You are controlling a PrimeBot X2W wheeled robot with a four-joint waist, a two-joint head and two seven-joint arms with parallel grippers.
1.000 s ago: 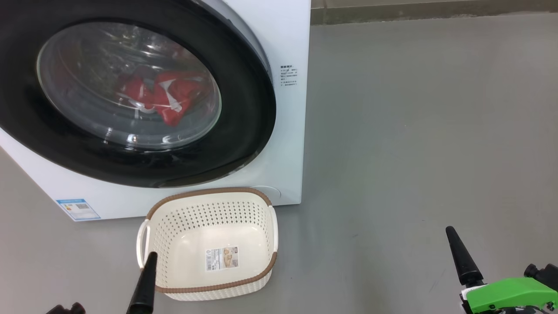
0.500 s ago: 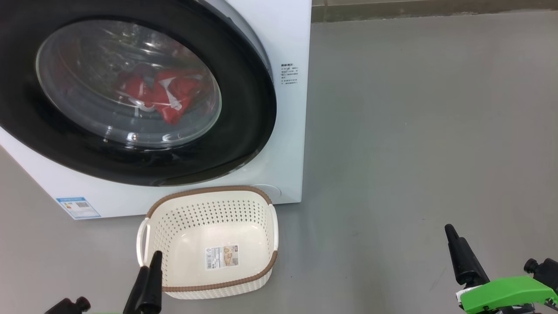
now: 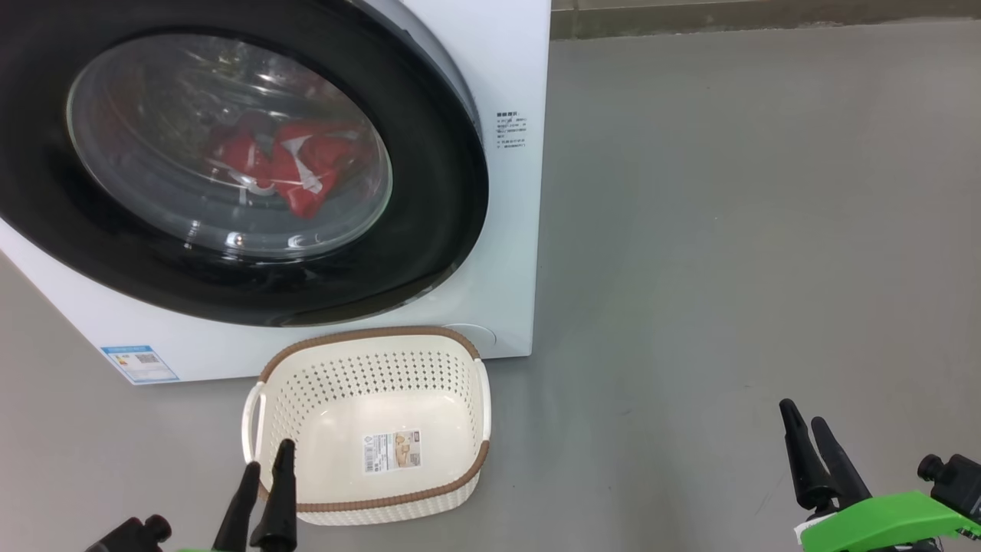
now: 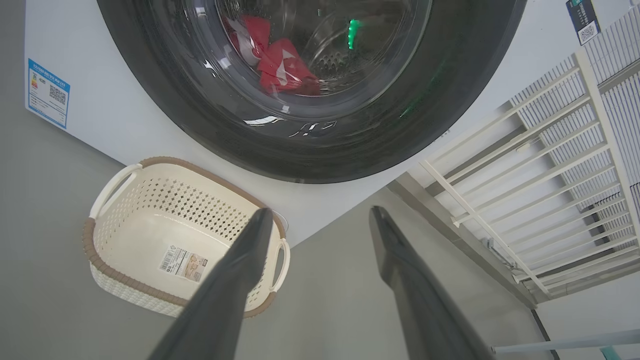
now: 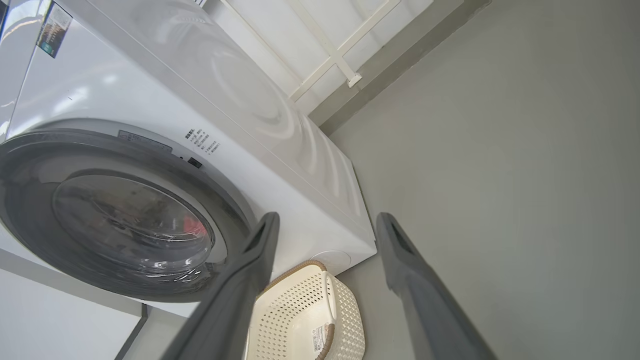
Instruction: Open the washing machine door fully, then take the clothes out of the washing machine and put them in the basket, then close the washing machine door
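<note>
I am holding my left gripper (image 3: 267, 456) wide near a corner of the basket (image 3: 368, 337) and my right gripper (image 3: 802, 414) wide over the floor (image 3: 728, 230); the clothes (image 3: 287, 165) are lying behind the washing machine door (image 3: 429, 192), seemingly shut.

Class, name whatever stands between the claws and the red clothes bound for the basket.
The washing machine door covers the clothes behind its glass. The left claw and right claw hang open short of it.
</note>
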